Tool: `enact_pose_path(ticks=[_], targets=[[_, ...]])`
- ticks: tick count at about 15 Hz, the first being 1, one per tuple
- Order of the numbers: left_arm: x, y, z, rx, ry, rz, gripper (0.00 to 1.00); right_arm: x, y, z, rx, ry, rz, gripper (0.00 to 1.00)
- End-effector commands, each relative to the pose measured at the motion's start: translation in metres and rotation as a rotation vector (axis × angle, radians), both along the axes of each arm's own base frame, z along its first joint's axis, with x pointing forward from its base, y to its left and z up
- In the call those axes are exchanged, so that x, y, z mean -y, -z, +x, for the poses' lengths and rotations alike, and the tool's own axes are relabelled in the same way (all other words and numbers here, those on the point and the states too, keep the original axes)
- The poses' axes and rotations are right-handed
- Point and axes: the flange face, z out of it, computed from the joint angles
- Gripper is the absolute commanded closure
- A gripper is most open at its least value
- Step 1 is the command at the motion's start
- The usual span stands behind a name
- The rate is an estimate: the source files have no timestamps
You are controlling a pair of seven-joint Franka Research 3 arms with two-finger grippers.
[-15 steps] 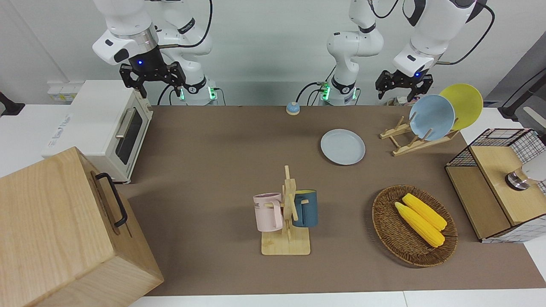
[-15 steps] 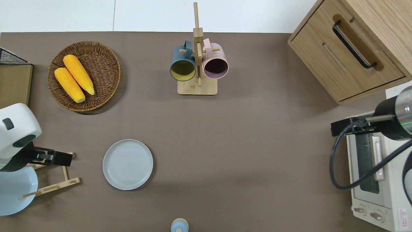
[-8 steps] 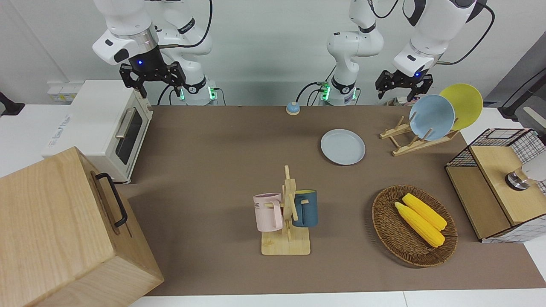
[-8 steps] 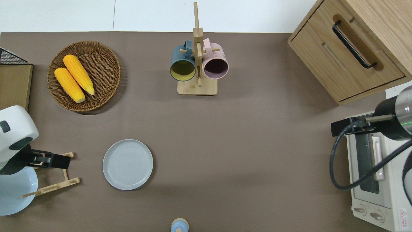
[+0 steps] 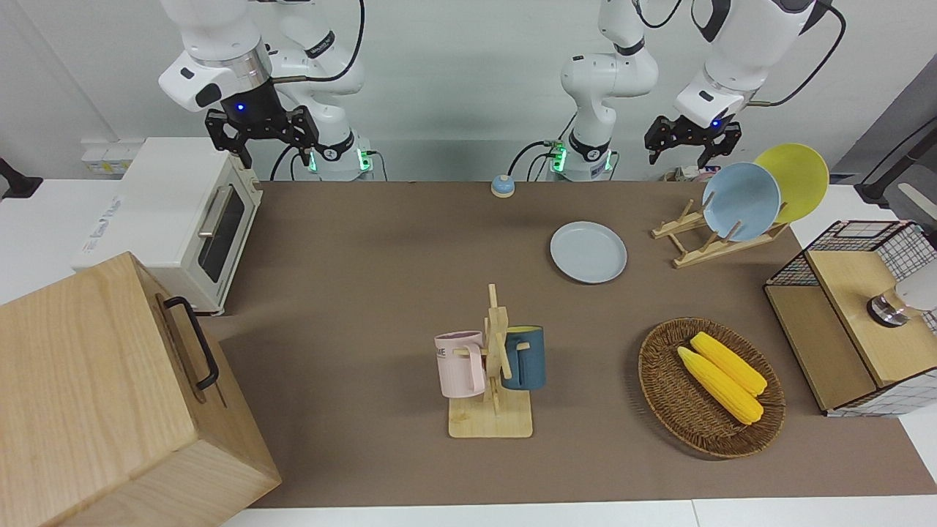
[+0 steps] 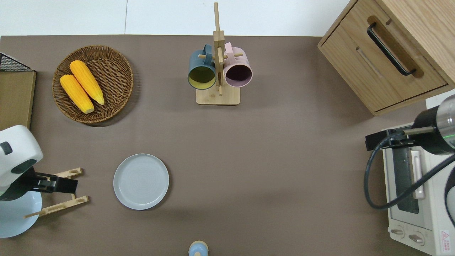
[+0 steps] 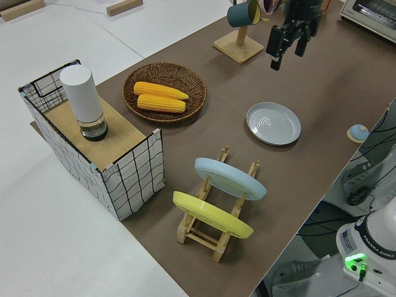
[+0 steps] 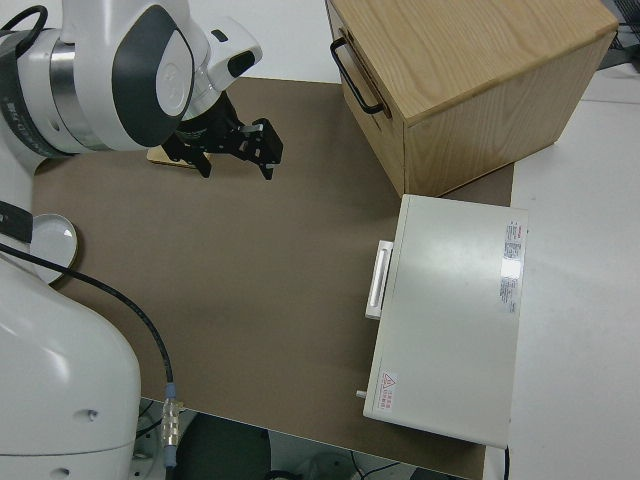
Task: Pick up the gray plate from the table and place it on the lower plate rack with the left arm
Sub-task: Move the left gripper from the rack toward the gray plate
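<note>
Brown matting covers the table [image 5: 366, 241] in the front view; the round pale gray plate with a low raised rim [image 5: 588, 252] lies flat, toward the middle of the table from the left arm's black two-finger gripper [image 5: 691, 141], whose fingers stand apart and empty.

Overhead, that gripper [image 6: 73, 185] hangs over the small light-wood slanted rack of rails and pegs [image 6: 60, 192], just beside the plate [image 6: 141, 181], open mat all round.

Left side view: sky-blue plate [image 7: 230, 178] and yellow plate [image 7: 213, 215] fill the rack's upper slots.

Right arm is parked, fingers apart.
</note>
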Motion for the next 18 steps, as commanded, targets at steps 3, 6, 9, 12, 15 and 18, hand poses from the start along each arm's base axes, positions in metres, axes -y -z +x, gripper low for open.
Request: enact_pose_path(ticks=[3,6,9,12,15,18], targets=[[-0.003,0.025,-0.020,0.009,-0.014,0.000,0.01,-0.001,-0.003,-0.003,-0.007,-0.002,0.006,0.013],[-0.002,0.049,-0.023,0.015,-0.016,-0.008,0.01,-0.001,-0.003,-0.003,-0.007,-0.002,0.006,0.013],[-0.006,0.079,-0.025,0.019,-0.023,-0.012,0.01,-0.001,-0.003,-0.003,-0.007,0.000,0.006,0.011],[-0.006,0.106,-0.027,0.025,-0.030,-0.023,0.01,-0.001,-0.003,-0.003,-0.007,0.000,0.006,0.011],[-0.004,0.131,-0.029,0.037,-0.037,-0.038,0.01,-0.001,-0.003,-0.003,-0.007,-0.001,0.006,0.013],[-0.003,0.154,-0.031,0.055,-0.041,-0.047,0.01,0.000,-0.003,-0.002,-0.005,0.002,0.006,0.013]])
